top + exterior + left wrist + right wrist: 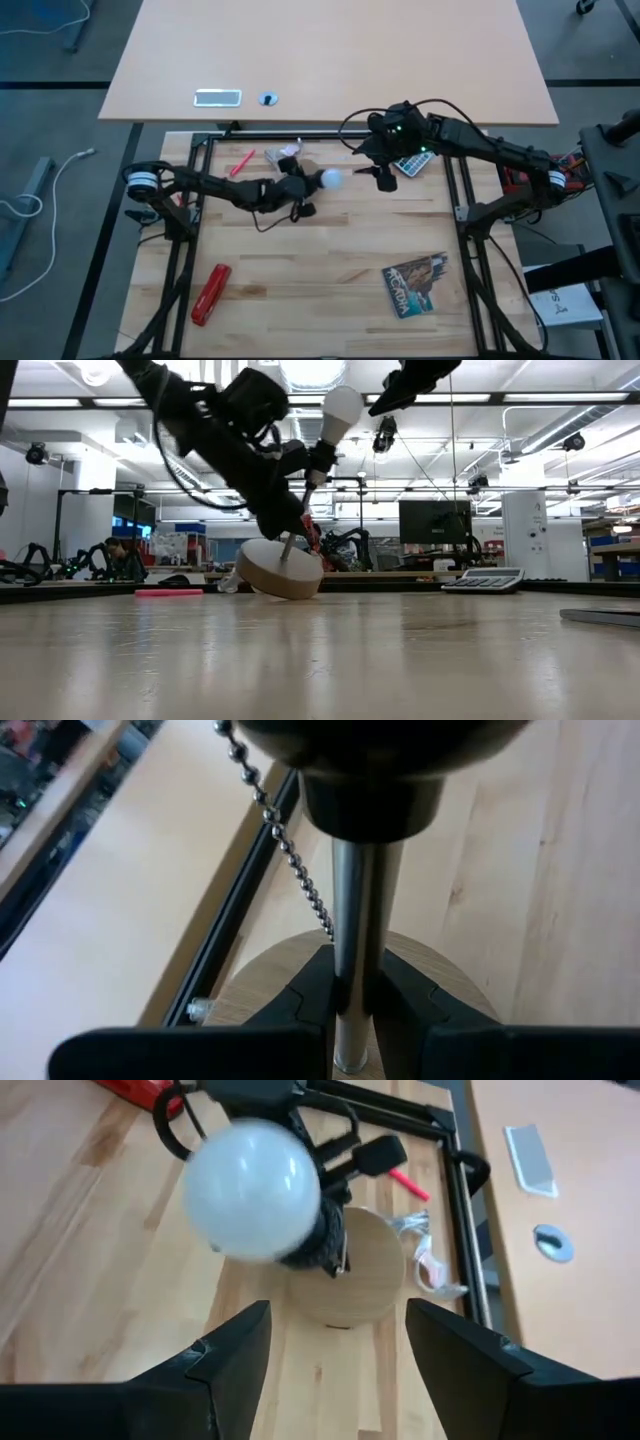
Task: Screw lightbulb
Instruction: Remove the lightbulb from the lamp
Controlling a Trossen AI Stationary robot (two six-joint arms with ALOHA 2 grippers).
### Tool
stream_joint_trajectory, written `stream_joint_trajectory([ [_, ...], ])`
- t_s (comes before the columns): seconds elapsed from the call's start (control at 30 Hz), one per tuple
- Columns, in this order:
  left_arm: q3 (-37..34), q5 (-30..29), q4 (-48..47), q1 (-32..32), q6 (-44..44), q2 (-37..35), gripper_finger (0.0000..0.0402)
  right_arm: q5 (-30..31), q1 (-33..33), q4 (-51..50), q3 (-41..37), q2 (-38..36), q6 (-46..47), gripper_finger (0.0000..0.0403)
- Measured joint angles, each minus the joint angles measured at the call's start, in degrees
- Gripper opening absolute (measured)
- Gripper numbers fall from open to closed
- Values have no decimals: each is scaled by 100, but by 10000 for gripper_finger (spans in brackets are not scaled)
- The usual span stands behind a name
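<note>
bulb: lightbulb point(331, 180) already seated in black socket point(318, 458) of lamp stand, held up off table, tilted
bulb axis: runs along stand's metal stem point(352, 930), head pointing toward right arm
left gripper point(352, 1010): clamped on the stem just above wooden disc base point(280, 570); base tipped, one edge on table point(300, 300)
right gripper point(335, 1345): jaws spread, empty, just short of bulb head, not touching
nearer arm: right, bulb ahead but left of the gap between its fingers
key relation: right jaws not yet in line with bulb, must advance along bulb axis to grasp and twist
view difference: low view shows tilt and lifted base; left wrist view alone shows grip on stem and bead chain point(285, 835)
</note>
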Motion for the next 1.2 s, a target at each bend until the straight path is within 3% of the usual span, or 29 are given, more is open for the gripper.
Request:
stream_joint_trajectory([
  [0.13,624,-42,-997,0,-305,213,36,0,61,-57,91,28,-230,240],
  [0.27,1005,-136,-1345,-2,-379,437,36,-13,224,-81,96,31,-300,253],
  [0.5,1104,-124,-1310,-7,-396,529,36,62,422,-338,147,31,-439,279],
  [0.67,1109,-104,-1297,-4,-416,529,36,674,476,-372,150,44,-521,296],
  [1.2,1104,-74,-1243,-7,-494,531,36,751,700,-353,143,196,-475,319],
])
